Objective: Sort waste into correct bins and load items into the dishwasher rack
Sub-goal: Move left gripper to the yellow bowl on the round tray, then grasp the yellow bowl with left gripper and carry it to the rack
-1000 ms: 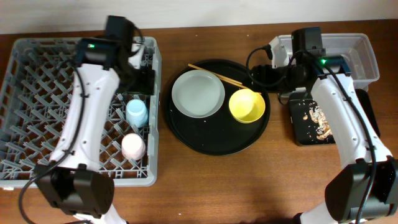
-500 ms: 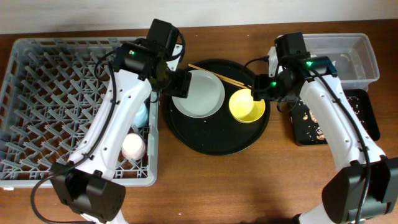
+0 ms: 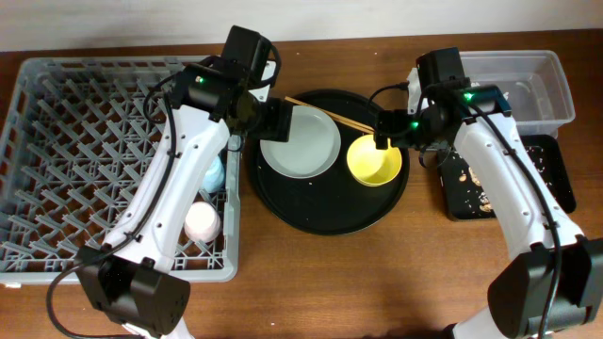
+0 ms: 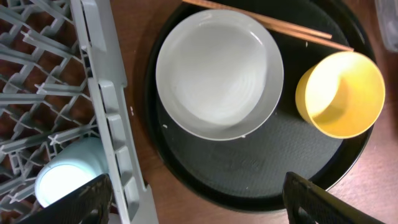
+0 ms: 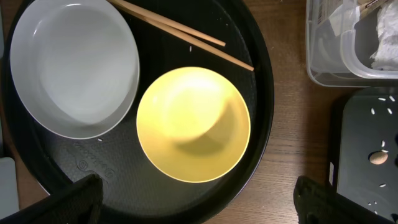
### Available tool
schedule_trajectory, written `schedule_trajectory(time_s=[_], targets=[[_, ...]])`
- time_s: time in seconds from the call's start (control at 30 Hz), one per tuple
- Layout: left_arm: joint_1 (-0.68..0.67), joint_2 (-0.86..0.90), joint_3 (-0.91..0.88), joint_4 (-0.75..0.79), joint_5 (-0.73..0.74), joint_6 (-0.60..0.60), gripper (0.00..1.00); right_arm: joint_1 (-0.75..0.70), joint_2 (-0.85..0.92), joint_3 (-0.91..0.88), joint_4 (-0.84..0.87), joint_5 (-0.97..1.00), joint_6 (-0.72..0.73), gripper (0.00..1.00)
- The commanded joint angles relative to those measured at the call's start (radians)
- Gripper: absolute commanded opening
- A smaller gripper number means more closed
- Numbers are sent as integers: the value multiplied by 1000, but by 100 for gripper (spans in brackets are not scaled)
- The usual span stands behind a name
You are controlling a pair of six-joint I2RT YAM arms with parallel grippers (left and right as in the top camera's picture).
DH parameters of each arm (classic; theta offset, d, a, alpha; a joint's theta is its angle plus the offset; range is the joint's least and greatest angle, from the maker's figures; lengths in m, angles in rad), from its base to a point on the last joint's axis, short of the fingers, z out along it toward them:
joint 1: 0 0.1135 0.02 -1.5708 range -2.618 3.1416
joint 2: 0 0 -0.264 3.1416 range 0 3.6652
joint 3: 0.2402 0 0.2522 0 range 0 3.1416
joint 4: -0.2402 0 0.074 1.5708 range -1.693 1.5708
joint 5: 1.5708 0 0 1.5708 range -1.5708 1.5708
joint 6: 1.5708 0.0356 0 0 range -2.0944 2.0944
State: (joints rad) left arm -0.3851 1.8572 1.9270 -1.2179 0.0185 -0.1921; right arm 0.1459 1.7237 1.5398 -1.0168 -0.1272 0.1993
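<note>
The pale plate (image 3: 300, 141) and yellow bowl (image 3: 374, 160) sit side by side on the round black tray (image 3: 330, 209). The chopsticks (image 3: 341, 117) lie across the tray's far side. My left gripper (image 3: 275, 122) hovers open over the plate's left rim and holds nothing. In the left wrist view its fingers (image 4: 336, 205) straddle the tray's near edge below the plate (image 4: 217, 71). My right gripper (image 3: 391, 128) hangs open above the bowl (image 5: 193, 124), also holding nothing. The blue cup (image 4: 65, 180) and pink cup (image 3: 202, 222) stand in the dishwasher rack (image 3: 57, 169).
The clear tub (image 3: 528, 85) at the back right holds white napkins (image 5: 385, 43). The shallow black tray (image 3: 490, 188) in front of it carries brown food scraps. The rack's right wall (image 4: 99, 93) runs close beside the round tray.
My left arm swung from over the rack's cups to the plate's left rim. My right arm stayed above the bowl, and its jaws spread wider.
</note>
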Motion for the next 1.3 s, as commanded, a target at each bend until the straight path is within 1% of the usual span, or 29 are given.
schedule_trajectory(time_s=[0.0, 0.03, 0.23, 0.43, 0.47, 0.5, 0.57, 0.6, 0.63, 0.67, 0.77, 0.83, 0.93, 0.97, 1.03, 1.13, 1.27], targets=[[2, -4, 0, 29, 4, -60, 91, 10, -1, 2, 4, 13, 0, 98], [2, -4, -7, 41, 4, -69, 95, 9, -1, 2, 4, 13, 0, 98], [-6, 36, -21, 59, 20, -77, 95, 9, -1, 2, 4, 16, 0, 98], [-98, 136, -22, 71, 19, -76, 94, 9, -1, 3, 13, 16, 1, 98], [-122, 147, -22, 82, 19, -76, 90, 6, -3, 4, 20, 16, 19, 98], [-137, 153, -22, 93, 19, -68, 89, 0, -8, 5, 28, 8, 24, 98], [-165, 162, -22, 113, 19, -61, 79, -26, -18, 15, 29, 4, 57, 98], [-180, 166, -22, 123, 19, -51, 79, -40, -24, 20, 29, 3, 70, 98], [-203, 173, -22, 135, 19, -29, 79, -64, -32, 29, 28, -15, 71, 98], [-226, 180, -22, 146, 19, -8, 75, -90, -43, 41, 23, -41, 71, 98], [-285, 194, -22, 183, 19, 92, 72, -138, -80, 66, 18, -60, 70, 99], [-350, 216, -22, 236, 19, 216, 72, -192, -137, 85, 4, -56, 68, 98], [-432, 285, -22, 300, 19, 345, 72, -285, -211, 86, -35, 10, 68, 98], [-457, 307, -22, 317, 19, 369, 72, -327, -231, 86, -45, 8, 68, 98], [-496, 340, -22, 354, 1, 374, 72, -393, -263, 86, -64, 8, 69, 98], [-514, 360, -22, 394, -45, 374, 72, -480, -285, 86, -69, 8, 68, 98], [-514, 370, -22, 444, -43, 373, 70, -500, -261, 85, -69, 8, 68, 98]])
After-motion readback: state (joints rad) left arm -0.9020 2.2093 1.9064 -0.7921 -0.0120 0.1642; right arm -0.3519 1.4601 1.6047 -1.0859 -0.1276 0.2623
